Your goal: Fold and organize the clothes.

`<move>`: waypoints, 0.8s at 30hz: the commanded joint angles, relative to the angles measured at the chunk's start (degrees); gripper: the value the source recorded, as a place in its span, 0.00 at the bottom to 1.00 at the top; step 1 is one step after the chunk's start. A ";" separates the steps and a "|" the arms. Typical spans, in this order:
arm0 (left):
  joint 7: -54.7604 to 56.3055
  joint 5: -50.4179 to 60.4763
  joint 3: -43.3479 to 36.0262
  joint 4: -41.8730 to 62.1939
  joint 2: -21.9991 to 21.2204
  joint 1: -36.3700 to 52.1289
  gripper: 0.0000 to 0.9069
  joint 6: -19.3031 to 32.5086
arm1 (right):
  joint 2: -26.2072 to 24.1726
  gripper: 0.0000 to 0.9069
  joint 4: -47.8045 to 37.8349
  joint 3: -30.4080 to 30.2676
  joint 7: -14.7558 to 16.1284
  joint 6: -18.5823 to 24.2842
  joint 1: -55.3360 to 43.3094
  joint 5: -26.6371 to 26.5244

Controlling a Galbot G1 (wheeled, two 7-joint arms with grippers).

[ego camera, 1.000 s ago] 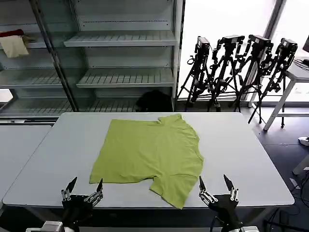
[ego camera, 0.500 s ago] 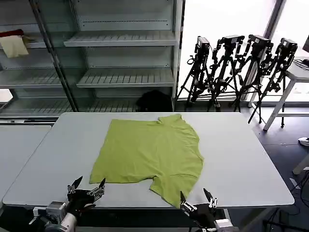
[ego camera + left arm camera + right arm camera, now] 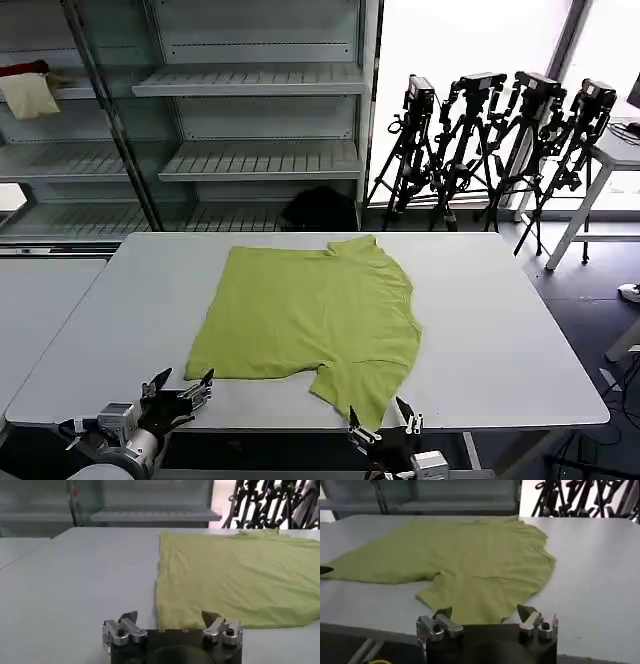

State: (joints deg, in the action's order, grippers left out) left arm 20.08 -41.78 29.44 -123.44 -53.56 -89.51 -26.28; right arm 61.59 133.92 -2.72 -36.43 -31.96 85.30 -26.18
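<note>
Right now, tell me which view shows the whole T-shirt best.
The head view: the lime-green T-shirt lies in full on the table. The left wrist view catches its near hem and one side edge; the right wrist view shows most of it, low and foreshortened.

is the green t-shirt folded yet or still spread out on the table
Mostly spread out, not neatly folded: the t-shirt lies flat on the table, one sleeve toward the near edge. Both hands, left and right, are open and apart from it.
</note>
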 commanded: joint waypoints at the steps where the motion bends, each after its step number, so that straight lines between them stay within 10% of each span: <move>1: -0.31 -1.30 0.02 1.67 0.21 0.97 0.56 -0.32 | 0.39 0.92 -0.31 -1.23 -0.36 -0.84 -0.96 0.15; 5: -0.95 -0.92 -0.18 2.06 -0.12 0.85 0.37 0.10 | 0.29 0.66 -0.33 -1.12 -0.28 -0.98 -0.65 0.13; 9: -1.34 -0.70 -0.55 2.66 -0.30 0.90 0.03 0.38 | 0.24 0.17 -0.59 -0.73 -0.06 -0.90 -0.43 0.08; 11: -1.51 -0.42 -0.78 2.94 -0.43 0.85 0.02 0.65 | 0.26 0.00 -0.67 -0.57 0.08 -0.82 -0.31 0.10; 24: -3.53 2.20 -1.22 1.52 0.17 0.36 0.00 3.04 | 0.27 0.00 -0.38 0.29 0.45 0.16 -1.66 1.00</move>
State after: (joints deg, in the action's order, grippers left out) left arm 17.08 -40.12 27.97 -121.89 -53.34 -89.23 -23.62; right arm 61.88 133.85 -1.65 -35.99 -31.92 83.32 -25.76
